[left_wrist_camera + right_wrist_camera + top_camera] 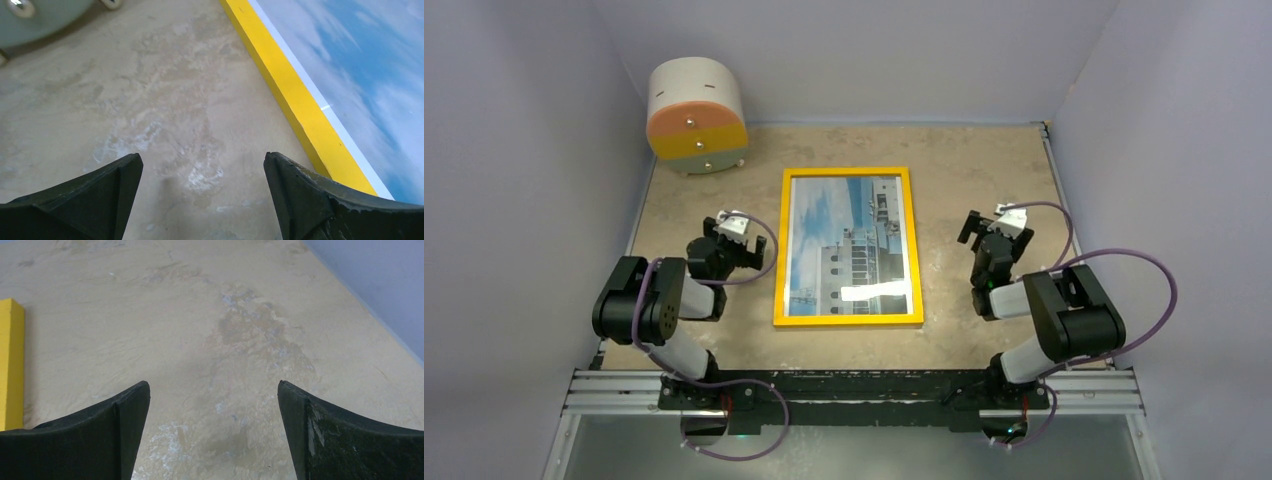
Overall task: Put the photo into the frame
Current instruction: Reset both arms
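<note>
The glossy building-and-sky photo (849, 240) lay inside the thin bright-yellow rectangular frame (848, 320), long axis top to bottom, between the nearer open left jaws and open right jaws

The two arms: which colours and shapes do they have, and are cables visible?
Both the left arm and right arm have black joints and white-grey link tubes. A purple cable loops along each. The fingers are black, wedge-shaped and scuffed.
</note>
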Controlling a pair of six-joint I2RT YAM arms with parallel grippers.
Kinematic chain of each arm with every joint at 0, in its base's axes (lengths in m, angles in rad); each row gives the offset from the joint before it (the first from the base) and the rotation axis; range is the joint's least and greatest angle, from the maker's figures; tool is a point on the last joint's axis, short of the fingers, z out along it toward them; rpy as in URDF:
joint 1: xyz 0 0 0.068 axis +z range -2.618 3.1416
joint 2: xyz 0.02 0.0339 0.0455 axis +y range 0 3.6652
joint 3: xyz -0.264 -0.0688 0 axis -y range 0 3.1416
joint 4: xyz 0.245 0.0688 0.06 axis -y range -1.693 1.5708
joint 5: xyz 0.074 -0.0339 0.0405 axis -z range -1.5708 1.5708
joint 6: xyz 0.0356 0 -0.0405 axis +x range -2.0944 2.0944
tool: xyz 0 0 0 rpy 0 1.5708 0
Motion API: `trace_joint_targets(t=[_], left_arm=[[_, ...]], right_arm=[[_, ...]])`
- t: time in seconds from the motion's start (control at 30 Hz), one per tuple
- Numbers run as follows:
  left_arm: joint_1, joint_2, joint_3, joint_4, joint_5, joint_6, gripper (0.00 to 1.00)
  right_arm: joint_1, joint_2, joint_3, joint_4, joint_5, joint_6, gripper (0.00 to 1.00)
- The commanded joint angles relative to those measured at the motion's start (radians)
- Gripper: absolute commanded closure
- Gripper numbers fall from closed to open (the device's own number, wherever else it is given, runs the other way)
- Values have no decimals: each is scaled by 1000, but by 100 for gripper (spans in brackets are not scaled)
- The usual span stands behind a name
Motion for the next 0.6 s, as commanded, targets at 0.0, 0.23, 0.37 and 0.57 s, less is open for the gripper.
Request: trace_joint_targets(t=[0.0,0.23,0.37,0.57], left_arm=[[3,1,6,194,27,27,0],[14,3,6,198,39,16,0],[14,3,4,200,40,16,0],[15,6,9,196,41,14,0]], right_arm=[[-14,23,29,86,-147,-61,1],[-47,58,-1,127,-174,-50,1],[-47,60,-10,183,-157,-64,1],[-47,56,-14,194,-130,-66,1]])
